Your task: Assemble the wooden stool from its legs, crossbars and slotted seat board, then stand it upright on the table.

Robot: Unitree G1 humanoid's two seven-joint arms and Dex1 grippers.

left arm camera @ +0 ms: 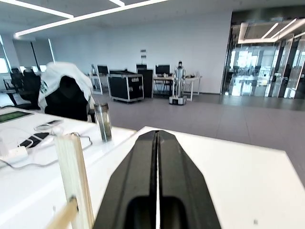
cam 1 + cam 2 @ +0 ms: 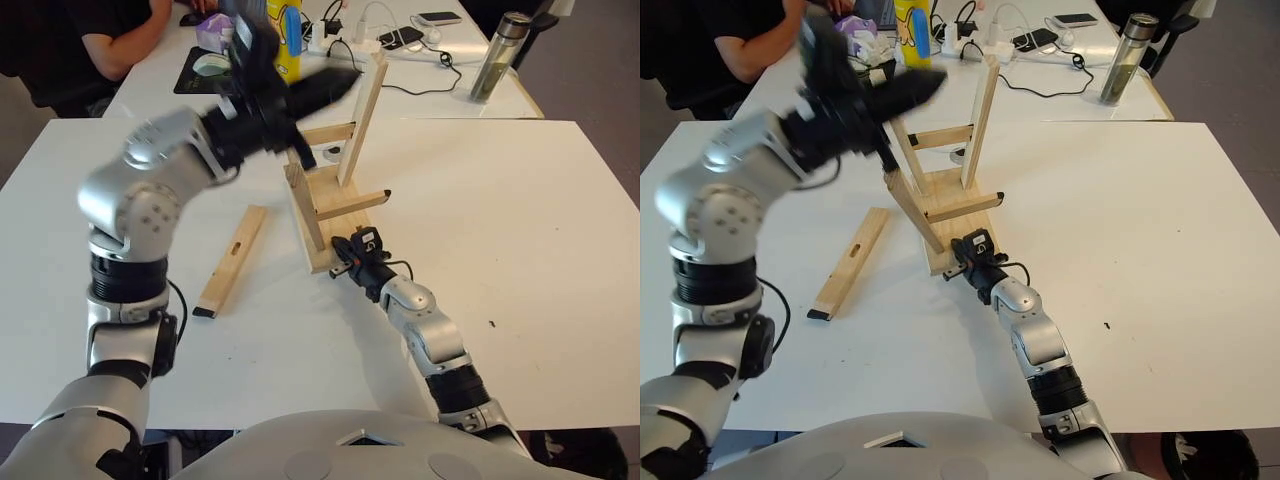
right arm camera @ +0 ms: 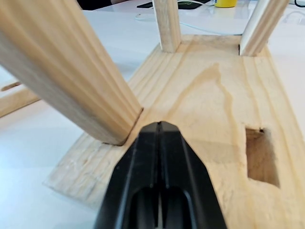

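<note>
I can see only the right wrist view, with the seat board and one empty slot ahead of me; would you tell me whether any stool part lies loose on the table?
Observer: Yes, one loose slotted bar lies flat on the table, to the robot's left of the seat board.
Operator: Thank you. Where is the other arm?
Observer: The left gripper is raised above the upturned legs, with its fingers shut on nothing.
Operator: Is anything fitted higher up, above my frame?
Observer: A crossbar joins the tall leg well above the board.
</note>
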